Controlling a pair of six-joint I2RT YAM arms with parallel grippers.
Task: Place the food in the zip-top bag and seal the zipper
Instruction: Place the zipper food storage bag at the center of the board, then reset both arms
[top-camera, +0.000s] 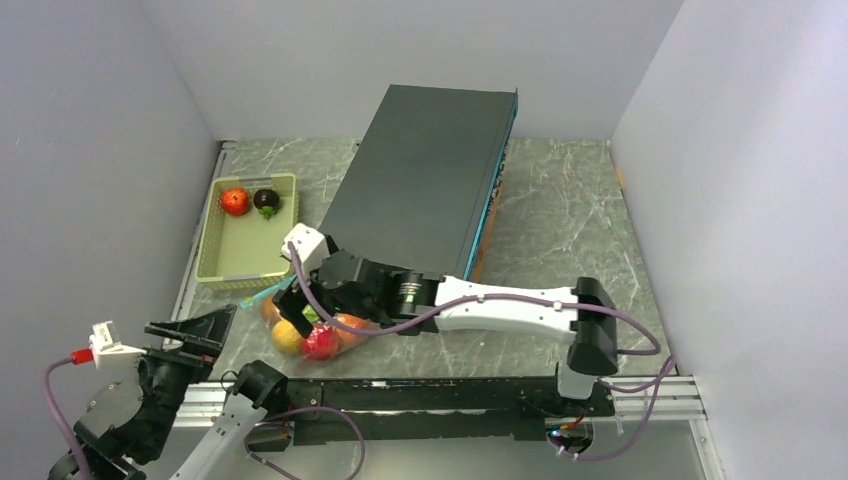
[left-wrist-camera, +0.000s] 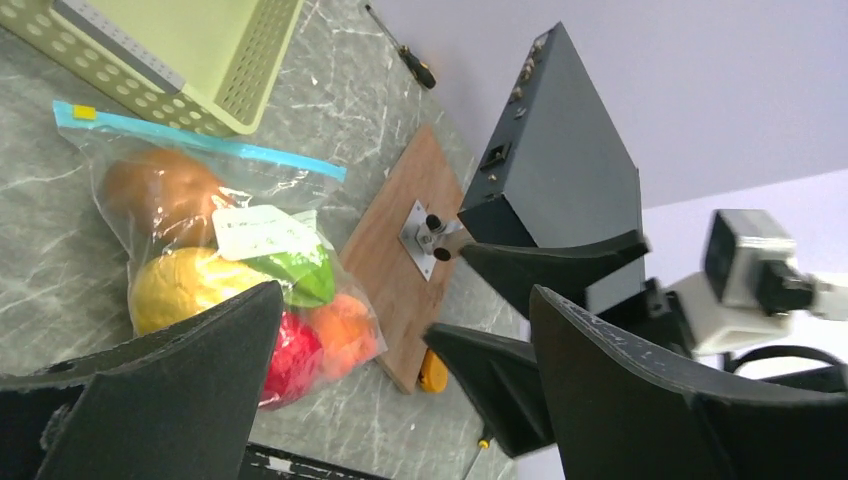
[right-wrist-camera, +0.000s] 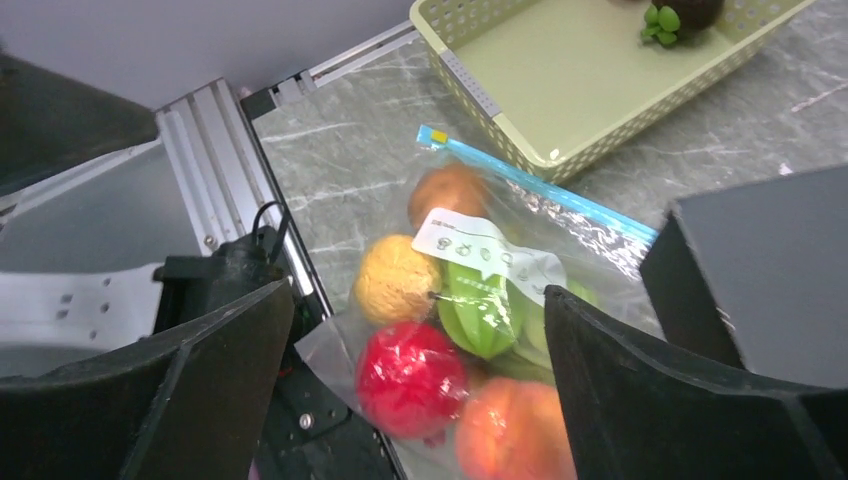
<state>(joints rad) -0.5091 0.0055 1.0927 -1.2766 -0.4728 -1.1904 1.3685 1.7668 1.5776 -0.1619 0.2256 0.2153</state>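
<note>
The clear zip-top bag (top-camera: 310, 330) lies on the table near the front edge, holding a red apple (right-wrist-camera: 412, 375), a yellow piece (right-wrist-camera: 395, 278), a green piece (right-wrist-camera: 480, 305), an orange-peach piece (right-wrist-camera: 510, 430) and a brown piece (right-wrist-camera: 450, 195). Its teal zipper (right-wrist-camera: 540, 190) lies flat along the far edge, beside the basket. I cannot tell whether it is sealed. My right gripper (top-camera: 300, 312) hovers open and empty well above the bag (right-wrist-camera: 420, 390). My left gripper (top-camera: 195, 335) is open and empty, left of the bag (left-wrist-camera: 400, 400). A red apple (top-camera: 234, 201) and a dark purple piece (top-camera: 266, 201) sit in the basket.
The pale yellow-green slotted basket (top-camera: 245, 250) stands behind the bag. A big dark slab (top-camera: 430, 180) rests tilted on a wooden board (left-wrist-camera: 400, 260) right of it. A screwdriver (left-wrist-camera: 405, 50) lies further back. An aluminium rail (top-camera: 400, 390) runs along the near edge.
</note>
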